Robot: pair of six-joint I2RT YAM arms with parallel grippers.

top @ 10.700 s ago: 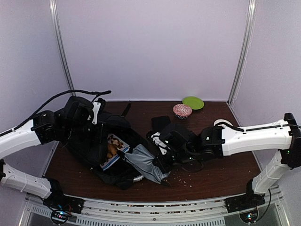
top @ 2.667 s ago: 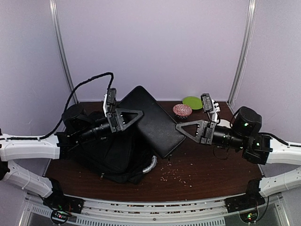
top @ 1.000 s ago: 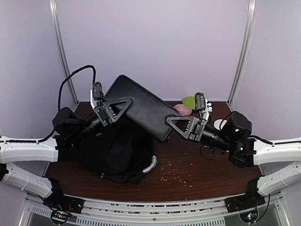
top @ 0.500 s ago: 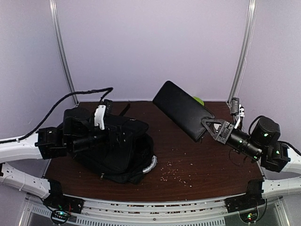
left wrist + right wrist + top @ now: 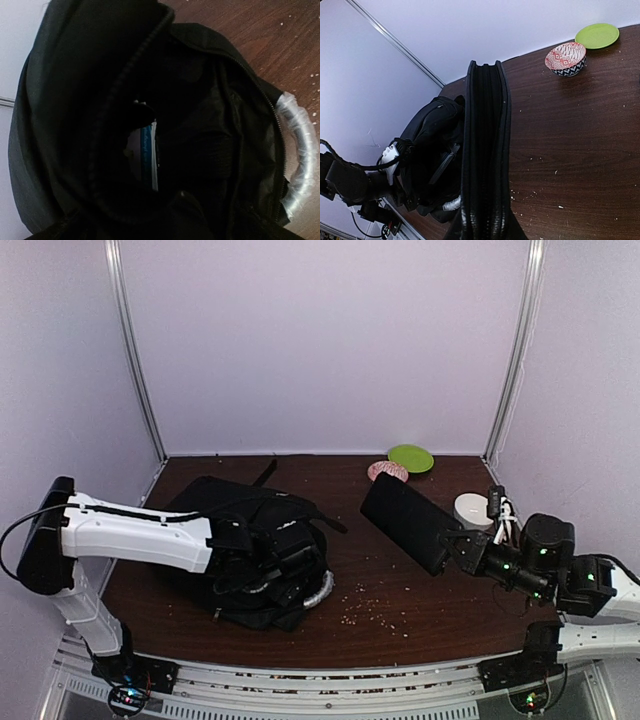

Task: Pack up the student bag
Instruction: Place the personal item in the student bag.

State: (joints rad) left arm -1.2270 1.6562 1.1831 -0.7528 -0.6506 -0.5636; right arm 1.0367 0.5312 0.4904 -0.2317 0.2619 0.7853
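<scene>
Finds the student bag (image 5: 235,530) slumped on the left half of the dark table (image 5: 450,610), near the left wall and back from the front edge, mouth unzipped and gaping toward the near right. Marks the silvery handle (image 5: 321,590) at that end, just short of a scatter of pale crumbs (image 5: 372,610). Places the left gripper (image 5: 283,560) low over the open mouth, black against black fabric; cannot tell whether its jaws stand spread or pressed together. Looks from the left wrist straight into the dark opening: zip edge curving round it, a blue-and-white edge (image 5: 150,157) of something flat standing inside, handle at the right rim. Finds the right gripper (image 5: 452,545) on the right side of the table, jaws pinching the flat black case (image 5: 408,522) by its near end. Holds that case up on edge and tilted, upper end leaning toward the bag's side; cannot tell whether its lowest corner touches the wood. Shows it edge-on from the right wrist, zipped seam running up the view. Leaves an open strip of wood between case and bag, crumbs along its near part. Sets a patterned bowl (image 5: 387,471) and a green plate (image 5: 411,458) near the back edge, just behind the case's far corner, and a white round object (image 5: 468,508) beside the right arm, close to the right wall.
</scene>
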